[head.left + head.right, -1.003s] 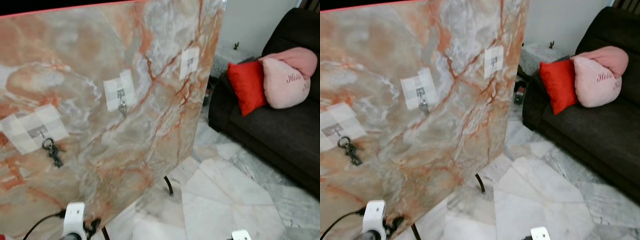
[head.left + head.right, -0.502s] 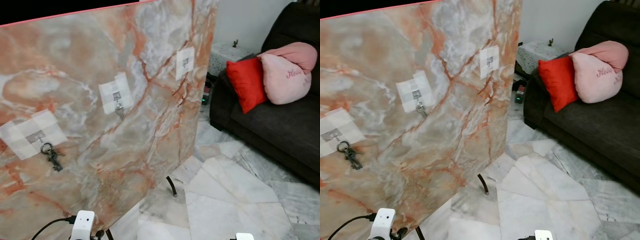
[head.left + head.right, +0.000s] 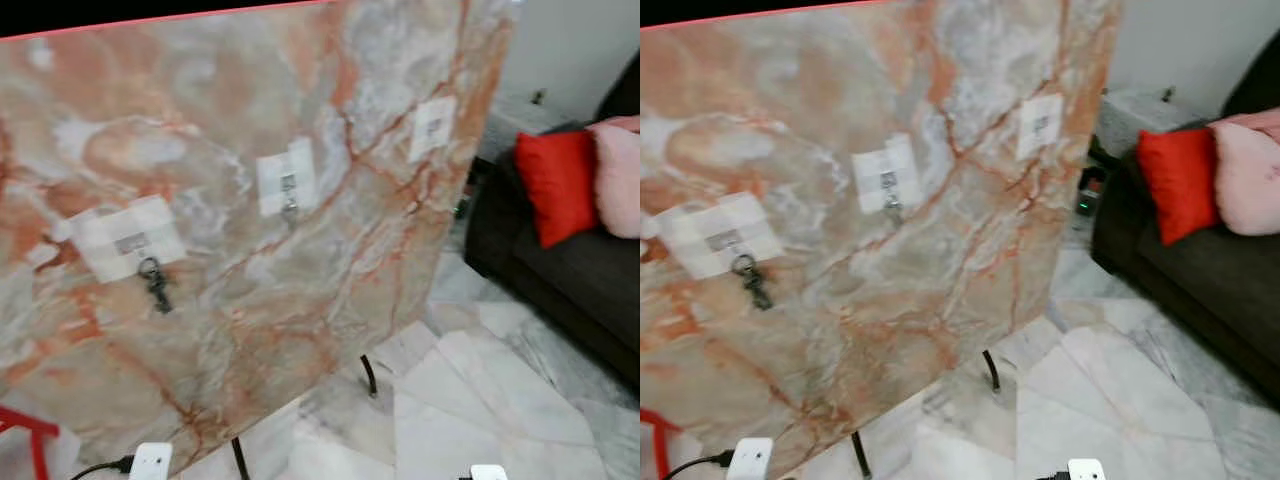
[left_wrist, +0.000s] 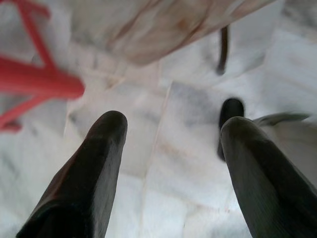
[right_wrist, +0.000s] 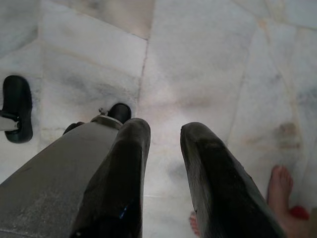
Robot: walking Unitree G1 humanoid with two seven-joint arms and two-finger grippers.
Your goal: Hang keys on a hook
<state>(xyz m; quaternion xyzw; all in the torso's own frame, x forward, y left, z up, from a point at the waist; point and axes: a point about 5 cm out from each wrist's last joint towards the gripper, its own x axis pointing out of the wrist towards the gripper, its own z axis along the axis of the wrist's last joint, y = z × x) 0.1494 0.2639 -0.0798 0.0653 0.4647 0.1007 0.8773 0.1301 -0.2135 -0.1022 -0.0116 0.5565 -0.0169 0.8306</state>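
Note:
A dark bunch of keys (image 3: 155, 285) hangs from the left hook (image 3: 131, 243), which is taped onto a tall marble-patterned board (image 3: 330, 290). The middle hook (image 3: 288, 188) carries a small metal piece. The right hook (image 3: 433, 127) is bare. Both arms are held well above the floor, well below the hooks. In the left wrist view my left gripper (image 4: 174, 123) is open over white floor tiles with nothing between its fingers. My right gripper (image 5: 166, 129) points at the floor, its fingers a narrow gap apart and holding nothing.
The board stands on thin black legs (image 3: 368, 375). To its right is a dark sofa (image 3: 560, 260) with a red cushion (image 3: 558, 185) and a pink one (image 3: 622, 180). A red frame (image 3: 25, 420) is at lower left. A person's bare foot (image 5: 280, 193) is near my right gripper.
The whole picture has shifted right, so the camera has turned left; the red frame has come into view. The keys stay on the left hook.

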